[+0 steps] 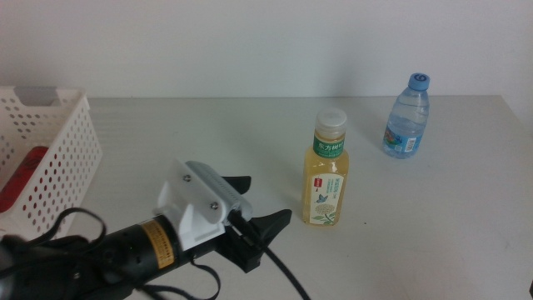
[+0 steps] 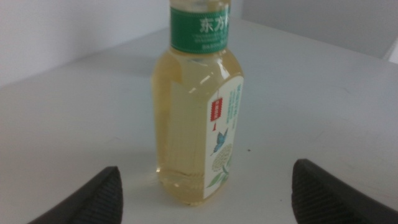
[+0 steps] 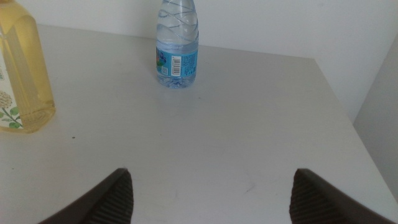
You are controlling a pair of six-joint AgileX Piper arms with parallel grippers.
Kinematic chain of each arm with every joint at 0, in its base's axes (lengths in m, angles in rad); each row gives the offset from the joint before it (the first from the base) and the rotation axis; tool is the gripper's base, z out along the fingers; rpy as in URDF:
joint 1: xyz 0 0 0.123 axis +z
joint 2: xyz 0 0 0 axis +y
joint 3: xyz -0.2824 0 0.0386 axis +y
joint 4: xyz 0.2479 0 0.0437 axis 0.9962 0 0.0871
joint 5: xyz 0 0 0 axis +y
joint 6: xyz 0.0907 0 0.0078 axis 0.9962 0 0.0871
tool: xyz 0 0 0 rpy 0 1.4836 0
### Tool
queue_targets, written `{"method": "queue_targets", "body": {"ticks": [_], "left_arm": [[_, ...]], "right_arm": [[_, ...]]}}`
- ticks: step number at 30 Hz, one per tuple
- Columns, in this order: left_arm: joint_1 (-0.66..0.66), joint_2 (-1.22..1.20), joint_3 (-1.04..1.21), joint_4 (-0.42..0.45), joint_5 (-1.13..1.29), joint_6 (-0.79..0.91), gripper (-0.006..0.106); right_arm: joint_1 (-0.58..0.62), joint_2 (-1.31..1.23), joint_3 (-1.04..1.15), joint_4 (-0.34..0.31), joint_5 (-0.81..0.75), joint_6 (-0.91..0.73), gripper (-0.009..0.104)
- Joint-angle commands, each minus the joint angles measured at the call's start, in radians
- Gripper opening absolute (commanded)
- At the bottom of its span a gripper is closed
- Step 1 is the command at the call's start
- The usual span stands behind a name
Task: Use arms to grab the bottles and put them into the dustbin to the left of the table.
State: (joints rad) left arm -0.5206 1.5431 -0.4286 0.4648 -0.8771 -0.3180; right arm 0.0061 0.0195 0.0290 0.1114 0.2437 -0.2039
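The yellow tea bottle [image 1: 326, 175] with a white cap stands upright mid-table. My left gripper [image 1: 258, 207] is open just to its left, jaws pointing at it and a short gap away. In the left wrist view the tea bottle [image 2: 196, 112] stands centred ahead of the left gripper [image 2: 208, 205], beyond the jaw tips. The blue-capped water bottle [image 1: 406, 117] stands upright at the back right. The right gripper [image 3: 214, 199] is open over bare table, with the water bottle [image 3: 177, 50] and tea bottle [image 3: 22, 81] farther off. The white dustbin [image 1: 50, 158] sits at the left.
Something red [image 1: 21, 179] shows through the dustbin's perforated wall. The grey table [image 1: 433, 233] stretches bare in front of and to the right of the tea bottle. The right arm is out of the middle view. A white wall runs behind the table.
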Motion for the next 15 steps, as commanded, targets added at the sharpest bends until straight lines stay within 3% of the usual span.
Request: {"method": "queue_targets", "body": {"ticks": [1,15], "left_arm": [[-0.008,0.038,-0.065,0.02,-0.103,-0.052,0.092],[-0.008,0.265,-0.3,0.125,-0.1,-0.153,0.092]], "right_arm": [[-0.006,0.014,-0.01,-0.006,-0.078,-0.009,0.064],[-0.006,0.014,-0.01,-0.006,-0.078,-0.009,0.064]]}}
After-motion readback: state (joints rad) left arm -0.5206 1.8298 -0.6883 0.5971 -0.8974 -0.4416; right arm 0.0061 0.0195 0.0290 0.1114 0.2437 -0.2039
